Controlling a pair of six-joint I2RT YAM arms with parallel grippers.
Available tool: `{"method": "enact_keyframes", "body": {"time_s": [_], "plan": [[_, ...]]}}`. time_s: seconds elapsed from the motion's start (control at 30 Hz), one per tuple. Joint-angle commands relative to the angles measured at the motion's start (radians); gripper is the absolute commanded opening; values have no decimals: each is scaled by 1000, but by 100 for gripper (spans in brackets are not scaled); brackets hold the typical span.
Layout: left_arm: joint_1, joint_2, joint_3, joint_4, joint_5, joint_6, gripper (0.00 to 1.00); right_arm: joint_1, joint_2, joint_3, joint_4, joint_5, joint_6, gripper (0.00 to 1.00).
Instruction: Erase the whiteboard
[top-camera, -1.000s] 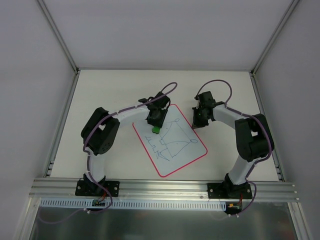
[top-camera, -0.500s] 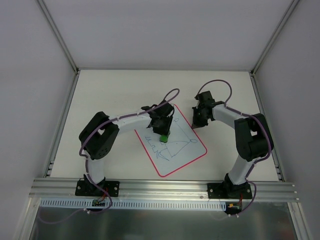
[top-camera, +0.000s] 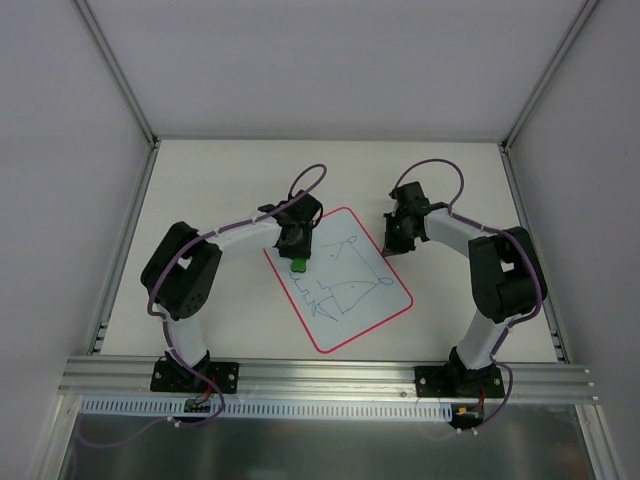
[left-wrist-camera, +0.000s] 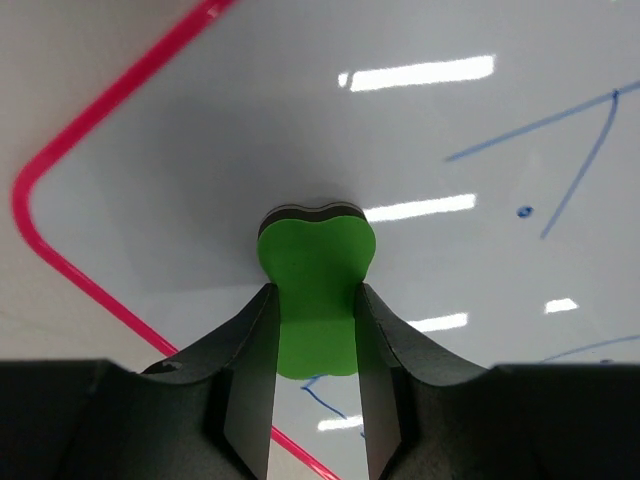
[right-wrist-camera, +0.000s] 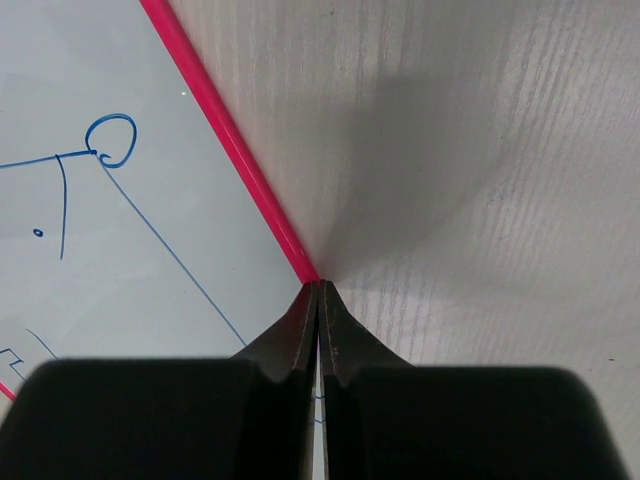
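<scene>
The left gripper (left-wrist-camera: 315, 292), a black two-finger claw, is narrowed around a small green foam eraser block (left-wrist-camera: 315, 248), one finger on each inward-curved side. The block's dark lower layer presses on the whiteboard (top-camera: 346, 329), a flat white rectangle with a thin red rounded-corner border. It sits just inside the board's left corner in the top view, near a rounded red corner in the wrist view. Thin blue line drawings (top-camera: 345, 285) cover the middle of the board beside the block. The right gripper (right-wrist-camera: 318, 287) has its black fingers pressed fully together, with nothing between them. Their tips touch the red border on the board's far right edge. The board lies askew on the pale wood-grain tabletop (top-camera: 220, 190), between the two arms.
</scene>
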Motion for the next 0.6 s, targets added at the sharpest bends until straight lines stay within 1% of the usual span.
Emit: {"method": "enact_keyframes", "body": {"time_s": [0.0, 0.03, 0.17, 0.3, 0.37, 0.43, 0.57], "plan": [[-109, 88, -2, -131, 50, 0, 0, 7, 33, -21, -1, 57, 5, 0], [-156, 99, 4, -131, 60, -8, 0, 7, 33, -21, 0, 58, 3, 0], [-249, 103, 10, -133, 109, -63, 0, 7, 33, -14, 0, 66, 3, 0], [-317, 82, -13, -133, 110, -100, 0, 7, 33, -16, 3, 68, 2, 0], [-316, 67, -33, -134, 95, -127, 0, 7, 31, -18, 5, 66, 5, 0], [-291, 39, -71, -133, 71, -141, 0, 5, 30, -22, 9, 65, 6, 0], [-189, -13, -152, -133, 2, -144, 0, 7, 28, -31, 16, 65, 14, 0]]}}
